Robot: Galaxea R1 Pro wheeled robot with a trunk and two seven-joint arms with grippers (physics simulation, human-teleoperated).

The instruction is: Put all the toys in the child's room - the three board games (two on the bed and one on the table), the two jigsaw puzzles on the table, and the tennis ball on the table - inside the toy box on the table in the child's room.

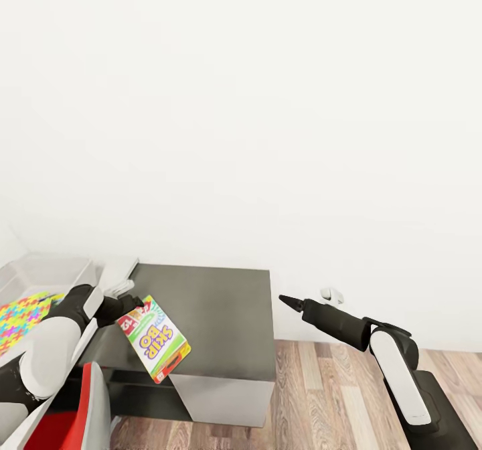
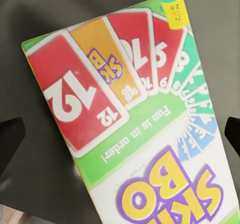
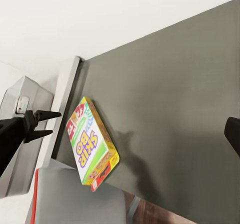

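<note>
One SKIP-BO box (image 1: 154,338) lying below the left gripper (image 1: 127,305).
Right gripper (image 1: 289,301) looked open over wood floor (image 1: 321,396), beside a dark cabinet top (image 1: 221,309), white wall (image 1: 268,102) behind.

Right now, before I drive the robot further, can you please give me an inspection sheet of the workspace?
Surface: dark grey top against the wall, bare apart from the SKIP-BO box.
Job's things: SKIP-BO box lying on that top, at the left tool; toy box at far left; jigsaw puzzle by it, inside or not unclear.
Clutter: red and grey chair below the left arm.
Grippers: left tool at the box's upper edge, not gripping it; right tool open, holding nothing.
Cables: nothing seen.
Surroundings: white wall, wood floor, small white wall fitting.
</note>
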